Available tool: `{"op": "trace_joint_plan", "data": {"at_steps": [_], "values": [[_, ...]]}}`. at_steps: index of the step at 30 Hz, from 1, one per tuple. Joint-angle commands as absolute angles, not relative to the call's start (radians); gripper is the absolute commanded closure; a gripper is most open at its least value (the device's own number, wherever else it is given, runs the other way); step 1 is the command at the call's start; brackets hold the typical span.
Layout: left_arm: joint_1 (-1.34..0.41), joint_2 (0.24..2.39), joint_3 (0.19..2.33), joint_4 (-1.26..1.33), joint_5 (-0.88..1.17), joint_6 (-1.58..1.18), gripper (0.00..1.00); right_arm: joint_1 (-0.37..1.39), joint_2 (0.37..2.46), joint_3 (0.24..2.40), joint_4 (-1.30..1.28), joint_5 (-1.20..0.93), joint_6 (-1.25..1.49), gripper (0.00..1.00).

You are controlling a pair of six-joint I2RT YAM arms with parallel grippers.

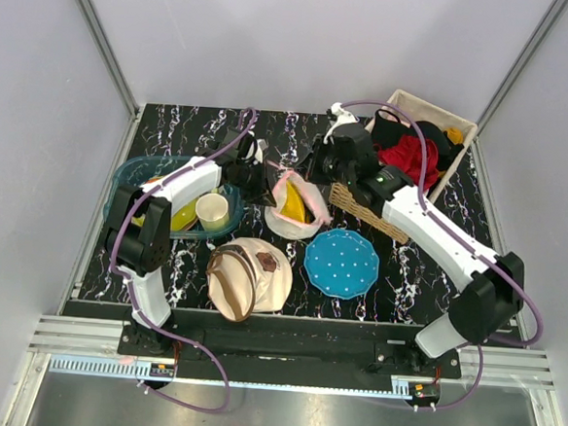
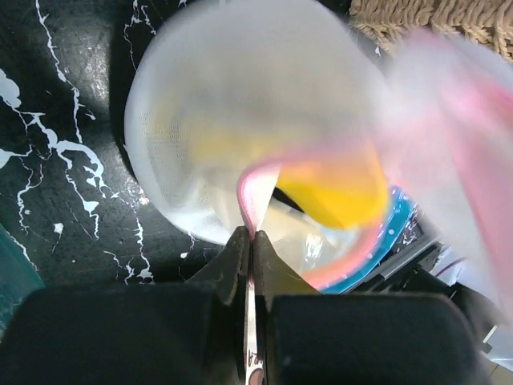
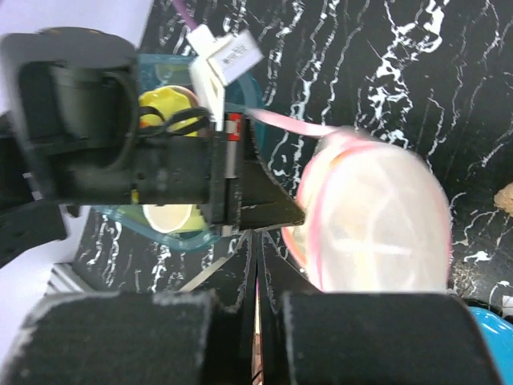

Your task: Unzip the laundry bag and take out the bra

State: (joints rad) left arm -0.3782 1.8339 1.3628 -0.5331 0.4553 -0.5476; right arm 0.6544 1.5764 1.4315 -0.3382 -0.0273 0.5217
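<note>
Table: black marbled (image 1: 406, 280), pale walls round it.
Bag: one (image 1: 309, 203), centre of top view, mouth agape, rim running upper left to lower right.
Left claw: (image 2: 253, 238) closed on the pink rim, at the left edge.
Right claw: (image 3: 256, 241) closed at the upper right edge; what it pinches, cannot tell.
Bra: one yellow piece (image 2: 341, 192) inside, likely it; between both claws.
</note>
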Motion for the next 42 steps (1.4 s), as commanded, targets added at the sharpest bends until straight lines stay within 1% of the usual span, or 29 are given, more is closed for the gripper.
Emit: {"op": "trace_joint_plan", "data": {"at_steps": [1,7,10,13,15,16,17,19,22,23,24,25,26,27,29,31,35,42], "values": [[-0.371,1.825,1.396,-0.528,0.453,-0.534,1.00,0.655,1.484,1.433,-0.288,-0.078,0.540,1.00],[-0.370,1.821,1.387,-0.535,0.448,-0.535,1.00,0.655,1.385,1.456,-0.287,-0.081,0.532,1.00],[-0.370,1.815,1.387,-0.532,0.449,-0.537,1.00,0.655,1.353,1.465,-0.298,-0.048,0.512,1.00],[-0.370,1.810,1.390,-0.535,0.453,-0.543,1.00,0.655,1.391,1.494,-0.360,-0.038,0.483,1.00],[-0.370,1.806,1.394,-0.532,0.454,-0.546,1.00,0.657,1.459,1.499,-0.389,-0.087,0.485,0.99],[-0.370,1.795,1.397,-0.535,0.457,-0.552,1.00,0.657,1.483,1.497,-0.411,-0.101,0.495,0.95],[-0.370,1.787,1.397,-0.534,0.460,-0.555,1.00,0.657,1.529,1.494,-0.422,-0.112,0.502,0.87],[-0.373,1.767,1.402,-0.534,0.471,-0.569,1.00,0.657,1.566,1.480,-0.439,-0.127,0.515,0.87],[-0.380,1.703,1.419,-0.543,0.476,-0.577,1.00,0.663,1.569,1.430,-0.437,-0.089,0.520,0.77],[-0.382,1.669,1.427,-0.548,0.476,-0.580,1.00,0.663,1.560,1.418,-0.436,-0.068,0.522,0.72],[-0.382,1.655,1.446,-0.551,0.482,-0.581,1.00,0.664,1.557,1.407,-0.437,-0.061,0.519,0.63],[-0.383,1.641,1.454,-0.551,0.497,-0.594,1.00,0.664,1.555,1.393,-0.437,-0.058,0.514,0.58],[-0.385,1.629,1.465,-0.551,0.497,-0.598,1.00,0.663,1.557,1.390,-0.442,-0.060,0.514,0.55],[-0.393,1.612,1.486,-0.551,0.497,-0.601,1.00,0.664,1.559,1.390,-0.449,-0.058,0.514,0.48],[-0.400,1.603,1.506,-0.554,0.494,-0.607,1.00,0.666,1.575,1.397,-0.457,-0.054,0.517,0.38],[-0.416,1.608,1.532,-0.561,0.486,-0.606,1.00,0.666,1.589,1.407,-0.460,-0.057,0.526,0.22],[-0.419,1.635,1.543,-0.574,0.491,-0.606,1.00,0.678,1.638,1.428,-0.463,-0.058,0.535,0.18],[-0.423,1.638,1.523,-0.574,0.485,-0.597,1.00,0.692,1.608,1.405,-0.431,-0.045,0.560,0.18]]}}
